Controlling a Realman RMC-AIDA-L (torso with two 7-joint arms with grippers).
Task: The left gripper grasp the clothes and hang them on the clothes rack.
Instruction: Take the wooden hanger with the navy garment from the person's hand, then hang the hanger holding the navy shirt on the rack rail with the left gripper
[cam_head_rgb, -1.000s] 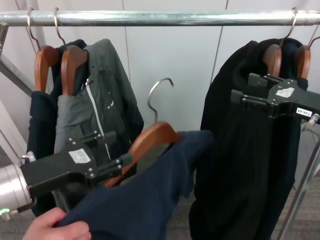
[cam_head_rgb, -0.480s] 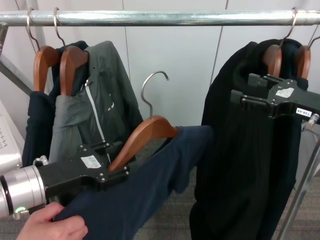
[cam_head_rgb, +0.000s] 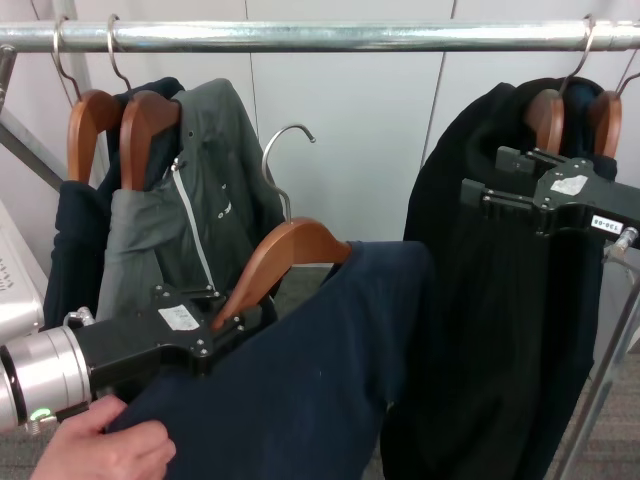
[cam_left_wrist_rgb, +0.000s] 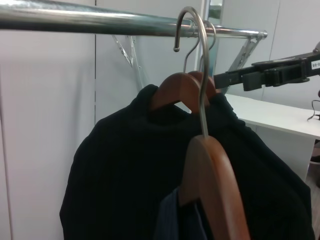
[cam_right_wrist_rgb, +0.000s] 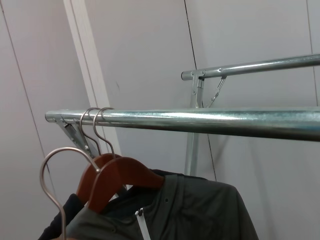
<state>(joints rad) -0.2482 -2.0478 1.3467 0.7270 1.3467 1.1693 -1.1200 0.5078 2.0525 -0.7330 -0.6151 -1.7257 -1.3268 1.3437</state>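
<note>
We are closing on the clothes' wooden hanger (cam_head_rgb: 275, 262) with our left gripper (cam_head_rgb: 205, 335), jaws still part open, at 7 o'clock. Its hook (cam_head_rgb: 280, 165) hangs below the clothes rack (cam_head_rgb: 330, 36). Our right gripper (cam_head_rgb: 480, 190) waits at 3 o'clock; its jaws are open.

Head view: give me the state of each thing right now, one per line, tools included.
Left tool: part open, closing on the wooden hanger.
Clothes: on that hanger, not yet hung.
Hanger hook: below the clothes rack, free.
Right tool: raised by the black garments, holding nothing.
Grey jacket: hung.
Human hand: touching the clothes.
</note>
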